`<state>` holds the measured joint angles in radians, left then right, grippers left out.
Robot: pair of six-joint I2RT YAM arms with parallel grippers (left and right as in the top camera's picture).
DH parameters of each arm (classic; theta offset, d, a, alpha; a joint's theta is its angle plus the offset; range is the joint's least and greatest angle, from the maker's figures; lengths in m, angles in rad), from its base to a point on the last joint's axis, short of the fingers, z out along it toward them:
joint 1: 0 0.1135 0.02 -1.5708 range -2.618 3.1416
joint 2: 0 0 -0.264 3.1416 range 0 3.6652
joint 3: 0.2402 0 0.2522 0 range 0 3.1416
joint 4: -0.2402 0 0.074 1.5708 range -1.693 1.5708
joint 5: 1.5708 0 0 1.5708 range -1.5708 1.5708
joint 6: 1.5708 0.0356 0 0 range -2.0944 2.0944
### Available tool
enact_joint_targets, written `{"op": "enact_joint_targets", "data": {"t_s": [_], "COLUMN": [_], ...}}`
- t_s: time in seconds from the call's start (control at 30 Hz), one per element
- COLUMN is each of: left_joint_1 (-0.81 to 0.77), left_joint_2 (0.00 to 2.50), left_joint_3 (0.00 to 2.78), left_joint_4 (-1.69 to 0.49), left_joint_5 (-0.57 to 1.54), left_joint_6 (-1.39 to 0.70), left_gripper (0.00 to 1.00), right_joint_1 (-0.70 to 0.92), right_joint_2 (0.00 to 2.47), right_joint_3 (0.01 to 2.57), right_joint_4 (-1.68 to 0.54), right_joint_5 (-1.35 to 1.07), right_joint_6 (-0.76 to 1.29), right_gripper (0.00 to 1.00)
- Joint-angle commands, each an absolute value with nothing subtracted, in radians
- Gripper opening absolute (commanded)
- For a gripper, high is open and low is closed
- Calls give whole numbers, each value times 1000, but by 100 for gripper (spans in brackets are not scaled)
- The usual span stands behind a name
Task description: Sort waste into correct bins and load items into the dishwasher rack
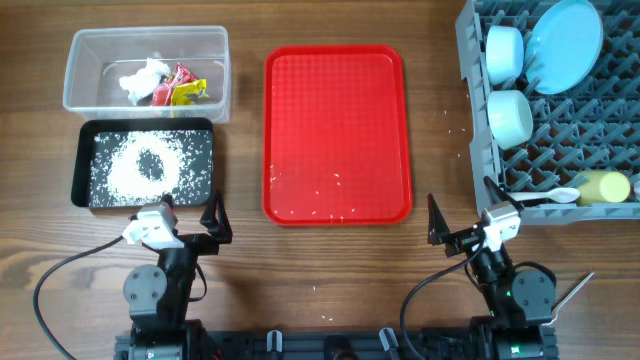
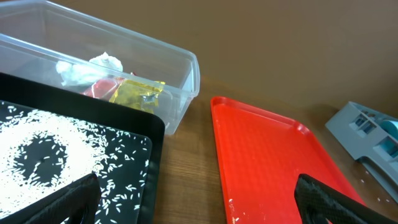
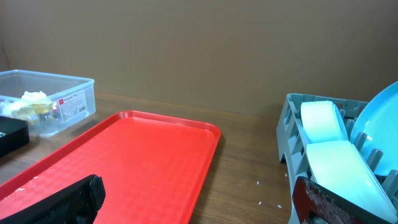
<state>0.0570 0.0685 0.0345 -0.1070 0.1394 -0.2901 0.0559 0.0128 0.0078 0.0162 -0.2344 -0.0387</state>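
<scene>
The clear bin (image 1: 146, 45) at the back left holds crumpled white tissue (image 1: 142, 80) and red and yellow wrappers (image 1: 180, 88); they also show in the left wrist view (image 2: 134, 93). The black bin (image 1: 82, 160) in front of it holds a ring of white rice grains (image 1: 150, 165). The grey dishwasher rack (image 1: 478, 150) at the right holds the pale blue plate (image 1: 565, 45), two bowls (image 1: 505, 52) (image 1: 510, 115), a yellow cup (image 1: 605, 187) and a white spoon (image 1: 552, 197). My left gripper (image 1: 190, 212) is open and empty near the black bin's front right corner. My right gripper (image 1: 463, 212) is open and empty beside the rack's front left corner.
The flat red tray (image 1: 337, 120) lies in the middle with a few loose grains (image 1: 335, 210) near its front edge. Stray grains lie on the wood between tray and rack (image 1: 450, 115). A thin pale utensil (image 1: 575, 290) lies on the table right of my right arm.
</scene>
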Motion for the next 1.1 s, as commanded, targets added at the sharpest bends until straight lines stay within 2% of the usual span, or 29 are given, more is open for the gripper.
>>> {"op": "enact_joint_targets", "data": {"t_s": [0.0,0.3,0.43,1.07], "left_joint_1": [47,30,30,31], "left_joint_2": [14,3,3,3], "left_joint_3": [20,19,6,6], "left_joint_4": [-96,4,-76,-72], "left_joint_5": [130,116,67,70], "left_joint_6": [-269,-257,-247,-247], "left_gripper": [100,100,100,100], "right_joint_1": [51,51,51,51], "right_joint_2": [4,5,5,5], "right_joint_3": [5,5,5,5], "right_joint_4": [21,21,21,21], "right_joint_5": [-225,-225,-225,-225], "right_joint_6": [-24,-24,-24,-24], "right_gripper": [100,100,100,100]}}
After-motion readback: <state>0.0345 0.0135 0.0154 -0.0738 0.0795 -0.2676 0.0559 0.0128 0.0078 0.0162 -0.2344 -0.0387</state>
